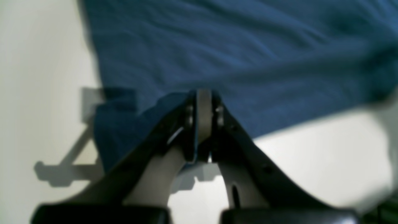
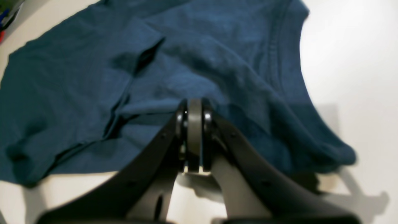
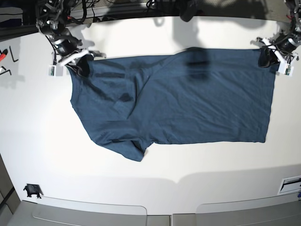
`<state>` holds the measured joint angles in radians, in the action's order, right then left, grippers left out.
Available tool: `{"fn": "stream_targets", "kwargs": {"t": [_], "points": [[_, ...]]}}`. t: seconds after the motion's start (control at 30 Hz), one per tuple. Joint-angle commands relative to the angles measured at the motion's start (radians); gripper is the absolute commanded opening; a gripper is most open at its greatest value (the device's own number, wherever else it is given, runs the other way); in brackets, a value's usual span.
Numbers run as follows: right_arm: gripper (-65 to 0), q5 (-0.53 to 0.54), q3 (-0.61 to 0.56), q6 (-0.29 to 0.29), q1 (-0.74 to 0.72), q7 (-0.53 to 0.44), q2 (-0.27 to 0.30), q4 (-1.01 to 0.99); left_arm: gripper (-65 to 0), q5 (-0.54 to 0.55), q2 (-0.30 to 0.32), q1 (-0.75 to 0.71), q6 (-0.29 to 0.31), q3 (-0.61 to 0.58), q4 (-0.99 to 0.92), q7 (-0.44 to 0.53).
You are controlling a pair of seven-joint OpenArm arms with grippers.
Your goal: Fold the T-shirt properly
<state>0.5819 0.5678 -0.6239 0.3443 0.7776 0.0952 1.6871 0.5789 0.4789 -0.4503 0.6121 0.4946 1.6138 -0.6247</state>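
The dark teal-blue T-shirt lies spread sideways on the white table, neck end at the left, hem at the right. One sleeve is folded in over the body. My right gripper is at the shirt's far left corner by the shoulder, shut on the cloth. My left gripper is at the far right corner of the hem, shut on the cloth edge. Both corners look held well off the table. The shirt is wrinkled.
Small tools lie at the table's far left edge. A small black clip sits near the front left corner. Cables and arm bases stand along the back edge. White table shows in front of the shirt.
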Motion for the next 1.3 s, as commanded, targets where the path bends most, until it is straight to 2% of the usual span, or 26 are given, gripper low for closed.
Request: {"fn": "stream_targets", "kwargs": {"t": [0.0,0.17,0.27,0.47,0.57,0.67,0.8,1.03,1.27], "points": [[-65.0,0.018,-0.005,-0.004,-0.015,-0.023,0.021,-0.016,-65.0,0.002,0.014,0.009,-0.012,0.008,0.015,0.025],[-65.0,-0.073,-0.063,0.003,-0.062,-0.066,0.091,-0.191,-65.0,-0.016,0.011,0.009,-0.022,0.008,0.008,0.021],[-65.0,-0.084,-0.085,0.012,-0.067,-0.087,0.134,-0.266,-65.0,-0.030,0.012,0.007,-0.023,0.008,-0.029,0.019],[-65.0,-0.081,-0.083,0.012,-0.059,-0.057,0.167,-0.287,-65.0,-0.029,0.012,0.006,-0.023,0.008,-0.162,0.009],[-65.0,-0.080,-0.083,0.013,-0.059,-0.040,0.171,-0.287,-65.0,-0.029,0.012,0.004,-0.025,0.008,-0.206,-0.045],[-65.0,-0.037,-0.083,0.012,-0.058,0.015,0.171,-0.286,-65.0,-0.028,0.013,-0.008,-0.025,0.008,-0.212,-0.100],[-65.0,0.002,-0.083,0.010,-0.055,0.074,0.173,-0.286,-65.0,-0.028,0.013,-0.049,-0.025,0.009,-0.211,-0.115],[-65.0,0.063,-0.083,0.010,0.040,0.085,0.222,-0.258,-65.0,-0.019,0.012,-0.152,-0.025,0.036,-0.184,-0.109],[-65.0,0.084,-0.082,0.010,0.154,0.088,0.251,-0.214,-65.0,0.123,0.011,-0.251,-0.024,0.176,-0.151,-0.120]]}}
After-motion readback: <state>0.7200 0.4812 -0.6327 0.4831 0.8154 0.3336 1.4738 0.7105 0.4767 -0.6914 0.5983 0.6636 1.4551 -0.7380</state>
